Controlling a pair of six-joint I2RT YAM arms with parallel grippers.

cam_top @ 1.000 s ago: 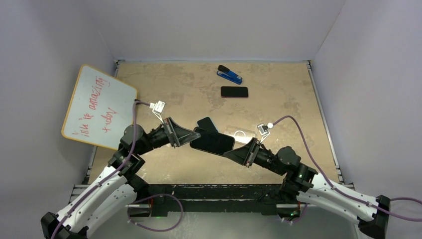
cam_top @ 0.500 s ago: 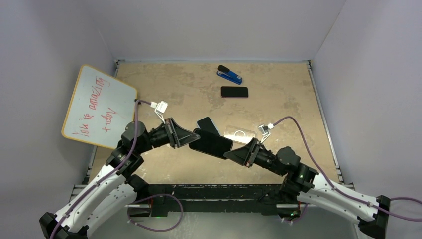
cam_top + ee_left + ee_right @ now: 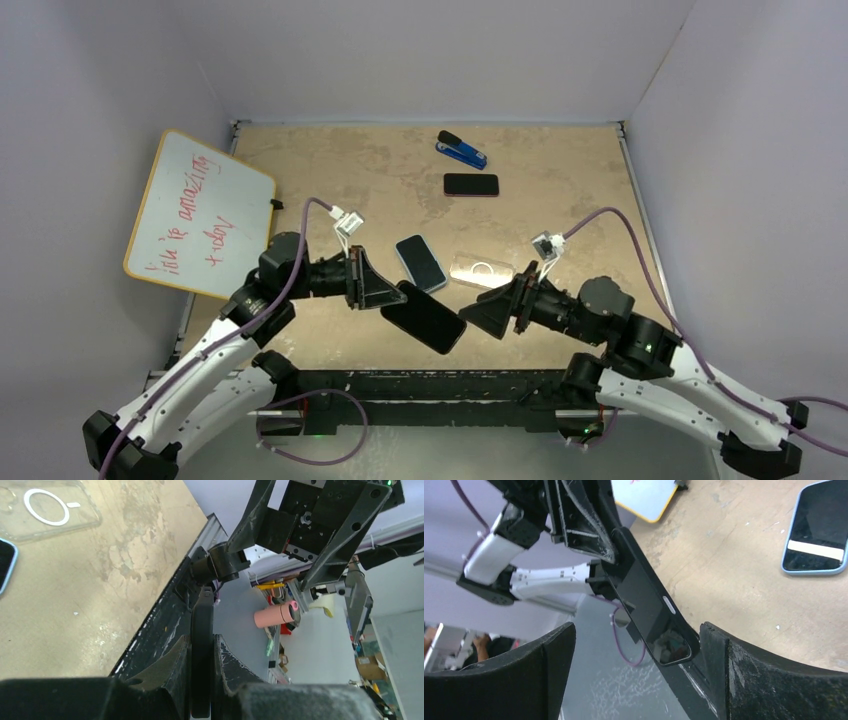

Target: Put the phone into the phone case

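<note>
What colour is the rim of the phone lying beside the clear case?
Light blue; the phone shows best in the right wrist view.

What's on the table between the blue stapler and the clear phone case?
A black phone lies flat between the blue stapler and the clear phone case, touching neither, seen in the top view.

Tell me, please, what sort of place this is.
Probably a robotics lab: a left arm and right arm bolted to a table boxed in by plain walls, with a whiteboard and workshop clutter beyond the edge.
</note>
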